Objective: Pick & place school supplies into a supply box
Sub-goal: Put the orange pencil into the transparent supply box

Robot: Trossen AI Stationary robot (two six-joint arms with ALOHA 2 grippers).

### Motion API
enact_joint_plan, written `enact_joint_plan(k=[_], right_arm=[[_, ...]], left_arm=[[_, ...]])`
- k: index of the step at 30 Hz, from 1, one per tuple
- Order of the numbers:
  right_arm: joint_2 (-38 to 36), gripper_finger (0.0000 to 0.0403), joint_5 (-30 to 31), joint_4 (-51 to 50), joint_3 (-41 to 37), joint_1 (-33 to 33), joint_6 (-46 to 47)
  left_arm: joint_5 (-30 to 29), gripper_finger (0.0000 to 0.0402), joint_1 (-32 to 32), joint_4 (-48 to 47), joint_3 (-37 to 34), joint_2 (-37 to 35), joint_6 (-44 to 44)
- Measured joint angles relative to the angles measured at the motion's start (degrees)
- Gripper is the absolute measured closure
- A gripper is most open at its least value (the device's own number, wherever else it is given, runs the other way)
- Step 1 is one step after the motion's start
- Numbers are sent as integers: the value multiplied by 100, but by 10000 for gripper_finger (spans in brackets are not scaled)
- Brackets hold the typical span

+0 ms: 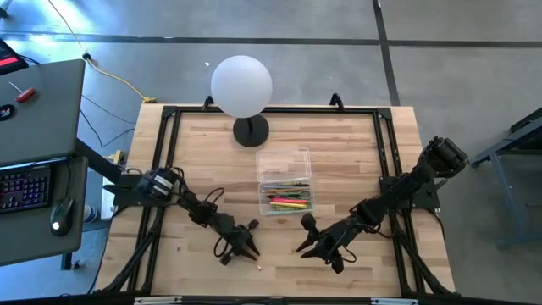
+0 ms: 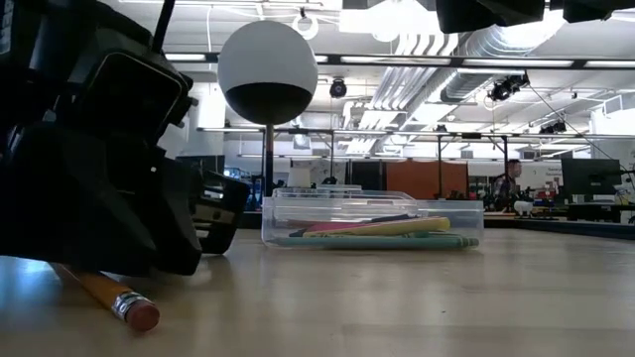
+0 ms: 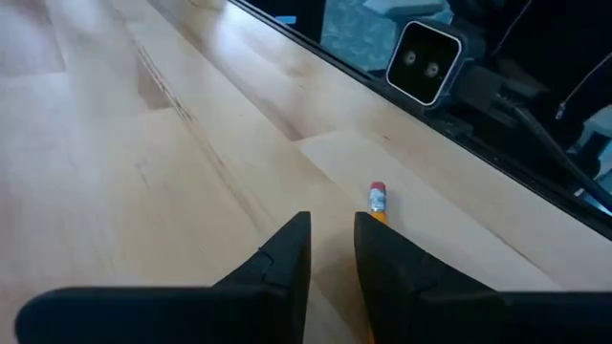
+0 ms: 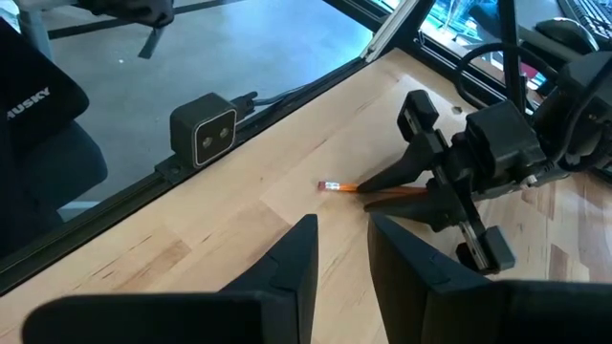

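Your left tool (image 4: 382,196) is part open around the pencil (image 4: 368,189), low in the high view's centre-left on the tabletop (image 1: 203,152). It's light, stiff, slippery: grip mid-shaft. Your right tool (image 1: 309,246) hangs released nearby.

one clear box (image 1: 284,180), one globe lamp (image 1: 242,86), one loose pencil (image 4: 361,189), two arms.

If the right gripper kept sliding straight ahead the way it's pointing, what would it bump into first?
Probably the orange pencil lying on the wooden table, then the left gripper over it. The right gripper aims roughly there, though depth is unclear.
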Motion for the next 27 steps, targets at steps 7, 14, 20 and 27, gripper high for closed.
enact_joint_plan(k=[7, 14, 20, 27], right_arm=[[-2, 329, 0, -4, 0, 2, 0], [0, 329, 0, -7, 0, 0, 0], [0, 329, 0, -7, 0, 0, 0], [0, 329, 0, -9, 0, 0, 0]], left_arm=[[428, 287, 1, 29, 10, -104, 570], [693, 287, -1, -25, 5, -286, 1024], [1312, 287, -6, -140, -13, -446, 1352], [1320, 287, -1, 188, -11, -797, 1786]])
